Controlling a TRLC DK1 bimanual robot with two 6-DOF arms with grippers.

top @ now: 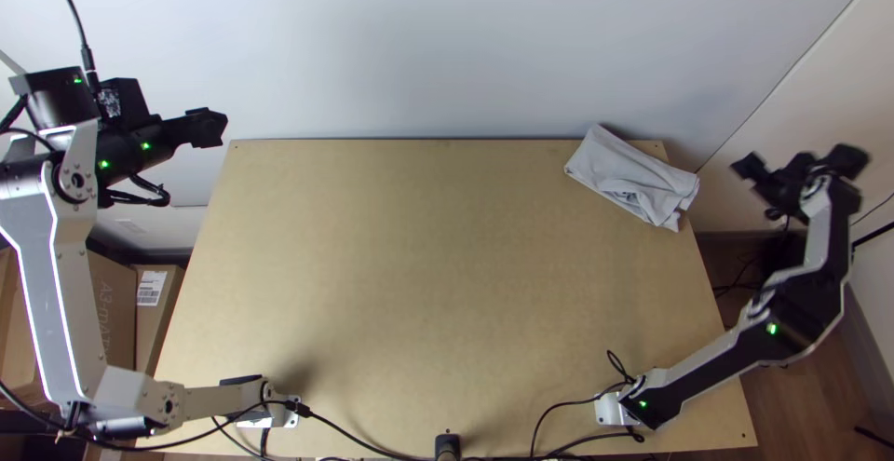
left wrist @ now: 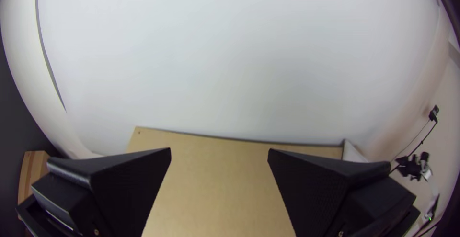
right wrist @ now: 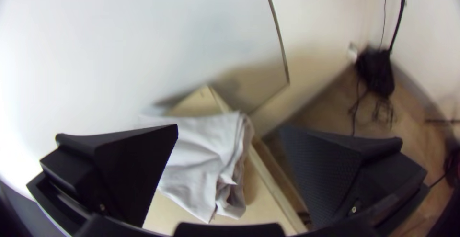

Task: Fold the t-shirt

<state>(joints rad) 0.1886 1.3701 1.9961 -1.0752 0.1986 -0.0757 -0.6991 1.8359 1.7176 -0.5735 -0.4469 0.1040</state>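
T-shirt (top: pixel 633 174), overhanging the tabletop (top: pixel 419 256) at far right, could slip off if the right end effector (right wrist: pixel 230 128), spread like the left end effector (left wrist: pixel 219 151), nudges it outward

White links (top: pixel 42 279), black joints (top: pixel 63 102), green lights (top: pixel 146 145), looping black cables (top: pixel 88 58)

Open room over the table's (top: pixel 400 265) middle, wall (top: pixel 419 42) along its far edge, t-shirt (top: pixel 633 170) at its far right corner, cables (top: pixel 346 433) along its near side.
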